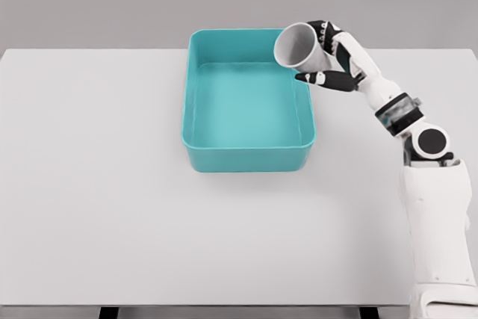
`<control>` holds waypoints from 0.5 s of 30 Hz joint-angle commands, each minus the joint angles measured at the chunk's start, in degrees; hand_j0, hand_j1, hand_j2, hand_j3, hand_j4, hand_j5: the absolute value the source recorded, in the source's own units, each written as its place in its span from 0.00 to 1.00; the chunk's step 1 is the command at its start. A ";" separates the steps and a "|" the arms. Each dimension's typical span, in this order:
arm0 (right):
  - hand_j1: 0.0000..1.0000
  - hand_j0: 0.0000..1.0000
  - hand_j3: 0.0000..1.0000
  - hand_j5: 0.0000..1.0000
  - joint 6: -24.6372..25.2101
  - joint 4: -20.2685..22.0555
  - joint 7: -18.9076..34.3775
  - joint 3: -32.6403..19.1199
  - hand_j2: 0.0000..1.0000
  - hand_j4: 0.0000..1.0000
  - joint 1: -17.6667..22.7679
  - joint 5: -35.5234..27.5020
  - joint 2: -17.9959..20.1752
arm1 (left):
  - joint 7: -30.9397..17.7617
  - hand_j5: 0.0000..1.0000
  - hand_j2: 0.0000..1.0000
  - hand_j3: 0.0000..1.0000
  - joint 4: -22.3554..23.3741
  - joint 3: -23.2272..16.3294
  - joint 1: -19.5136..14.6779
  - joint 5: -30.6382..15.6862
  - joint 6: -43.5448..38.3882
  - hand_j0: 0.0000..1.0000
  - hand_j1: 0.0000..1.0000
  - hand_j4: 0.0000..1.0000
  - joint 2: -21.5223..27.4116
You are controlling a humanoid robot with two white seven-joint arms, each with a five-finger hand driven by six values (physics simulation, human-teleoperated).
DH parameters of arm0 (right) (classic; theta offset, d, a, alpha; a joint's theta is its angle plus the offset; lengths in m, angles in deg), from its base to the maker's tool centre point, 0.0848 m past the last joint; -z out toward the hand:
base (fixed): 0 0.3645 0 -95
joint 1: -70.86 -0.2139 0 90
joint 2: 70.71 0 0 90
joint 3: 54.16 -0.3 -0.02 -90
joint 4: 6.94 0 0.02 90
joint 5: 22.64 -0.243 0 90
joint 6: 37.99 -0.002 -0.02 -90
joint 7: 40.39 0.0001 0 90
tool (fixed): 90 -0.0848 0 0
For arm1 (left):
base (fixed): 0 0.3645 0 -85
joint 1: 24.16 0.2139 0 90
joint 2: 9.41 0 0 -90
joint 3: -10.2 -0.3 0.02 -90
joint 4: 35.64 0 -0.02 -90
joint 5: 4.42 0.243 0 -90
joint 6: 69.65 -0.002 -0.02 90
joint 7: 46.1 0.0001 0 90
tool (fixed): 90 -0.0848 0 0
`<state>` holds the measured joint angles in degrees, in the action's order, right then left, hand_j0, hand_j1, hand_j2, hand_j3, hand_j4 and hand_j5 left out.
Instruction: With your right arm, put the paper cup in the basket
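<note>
A white paper cup [299,46] is held tilted, its open mouth facing left and toward me, above the far right corner of the teal basket [246,156]. My right hand [323,57] is shut on the cup, fingers behind it and thumb below. The right arm rises from the lower right edge of the picture. The basket is a rectangular tub with nothing inside it, standing in the middle of the white table. The left arm does not show.
The white table [89,184] spreads wide on both sides of the basket. Its front edge runs along the bottom of the picture; a grey wall stands behind.
</note>
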<state>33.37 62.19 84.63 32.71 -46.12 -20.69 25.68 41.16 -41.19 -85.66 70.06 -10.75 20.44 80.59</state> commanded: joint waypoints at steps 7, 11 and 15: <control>0.58 0.58 0.58 0.58 0.09 -0.22 -0.01 2.79 0.58 0.58 -2.46 4.29 -1.29 | 0.01 1.00 1.00 1.00 0.01 -0.03 0.00 0.00 0.00 1.00 1.00 1.00 0.00; 0.58 0.58 0.58 0.58 0.09 -1.45 -0.01 5.33 0.58 0.58 -4.83 7.63 -2.17 | 0.01 1.00 1.00 1.00 0.01 -0.03 0.00 0.00 0.00 1.00 1.00 1.00 0.00; 0.58 0.58 0.58 0.58 0.09 -2.77 -0.01 7.44 0.58 0.58 -6.77 10.44 -2.43 | -0.08 1.00 1.00 1.00 0.01 -0.03 0.00 0.00 0.00 1.00 1.00 1.00 0.00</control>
<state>33.42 59.93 84.63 39.12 -53.07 -11.37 23.47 41.15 -41.18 -85.68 70.06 -10.75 20.44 80.59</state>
